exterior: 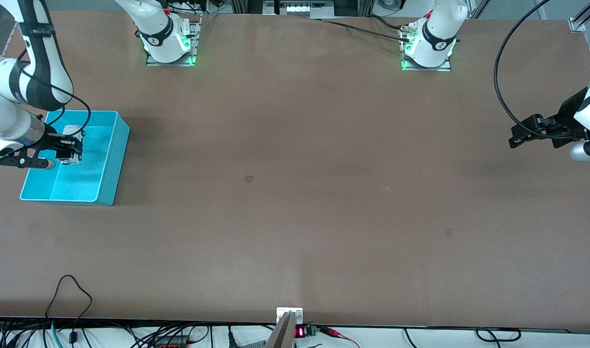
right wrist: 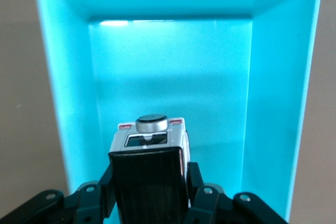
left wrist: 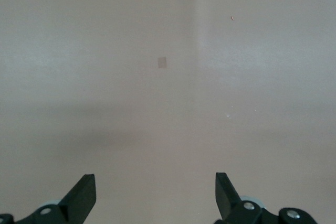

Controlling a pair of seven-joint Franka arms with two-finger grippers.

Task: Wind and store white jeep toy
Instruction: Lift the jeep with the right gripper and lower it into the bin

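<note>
My right gripper pinched the small boxy white jeep toy, black roof up, long axis about level, the open turquoise plastic bin directly below, w/ my left gripper spread, waiting well apart from the bin.

Even, bright overhead light, soft shadows on the table, glare inside the turquoise bin

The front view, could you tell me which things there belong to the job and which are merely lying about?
Part of the job:
white jeep toy, gripped by the right gripper over the turquoise bin

Not in use:
left gripper, open, waiting above the table's left-arm end
</note>
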